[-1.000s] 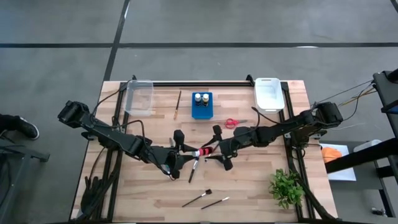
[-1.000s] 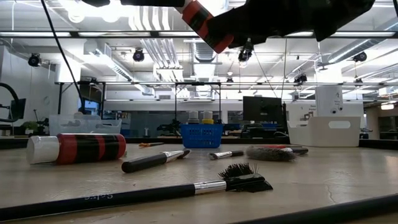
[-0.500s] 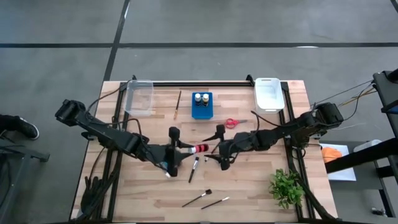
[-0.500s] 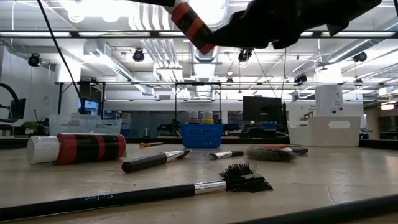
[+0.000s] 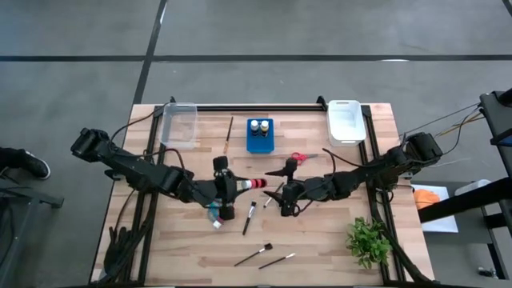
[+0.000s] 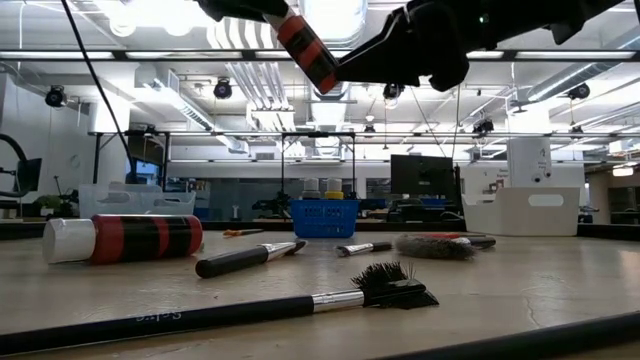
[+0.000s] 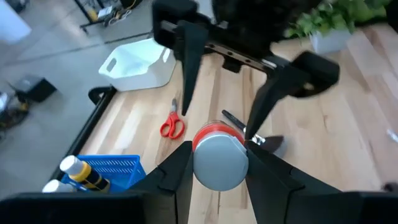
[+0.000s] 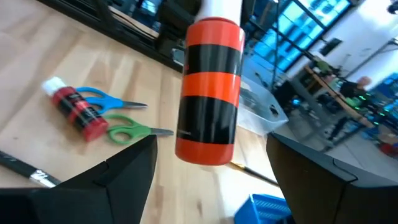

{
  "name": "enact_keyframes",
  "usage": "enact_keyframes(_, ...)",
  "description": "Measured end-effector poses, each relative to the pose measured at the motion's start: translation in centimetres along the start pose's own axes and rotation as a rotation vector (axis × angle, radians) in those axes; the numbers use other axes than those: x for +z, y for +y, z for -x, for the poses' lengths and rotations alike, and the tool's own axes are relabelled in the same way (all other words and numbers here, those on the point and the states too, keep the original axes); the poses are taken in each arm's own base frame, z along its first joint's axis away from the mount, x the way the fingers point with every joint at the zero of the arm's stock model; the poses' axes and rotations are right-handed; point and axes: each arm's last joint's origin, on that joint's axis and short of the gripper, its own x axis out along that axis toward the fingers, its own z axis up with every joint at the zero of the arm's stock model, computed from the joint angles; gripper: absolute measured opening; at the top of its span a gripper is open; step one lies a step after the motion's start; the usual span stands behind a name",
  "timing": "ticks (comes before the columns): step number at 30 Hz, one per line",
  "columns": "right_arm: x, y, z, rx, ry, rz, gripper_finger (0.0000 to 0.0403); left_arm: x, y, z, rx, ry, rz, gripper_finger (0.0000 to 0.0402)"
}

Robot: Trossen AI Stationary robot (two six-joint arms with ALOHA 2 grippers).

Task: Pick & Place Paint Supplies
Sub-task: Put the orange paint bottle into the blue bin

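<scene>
Wooden table, mid-area: red-banded paint bottle is held above it, clamped in left gripper. Right gripper spread wide just beside the bottle's end, holding nothing.

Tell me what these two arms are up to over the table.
It looks like a handover above mid-table. The left gripper is clamped on a red-and-black striped paint bottle, held clear of the wood. The right gripper faces the bottle's free end with its fingers spread wide, not touching it. Brushes and red scissors lie loose on the table, not yet picked up.
</scene>
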Motion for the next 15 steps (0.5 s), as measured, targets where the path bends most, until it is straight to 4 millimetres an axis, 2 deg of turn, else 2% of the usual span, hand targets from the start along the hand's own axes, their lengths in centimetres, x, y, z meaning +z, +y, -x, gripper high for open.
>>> enact_keyframes(8, 0.0, -0.1, 0.0, -0.021, 0.002, -0.001, 0.0301, 0.1, 1.3, -0.8, 0.000, 0.010, 0.115, 0.0122)
enact_keyframes(15, 0.2, -0.2, 0.0, -0.038, -0.013, -0.013, 0.0301, 0.5, 1.2, -0.9, -0.063, -0.026, 0.136, 0.0122)
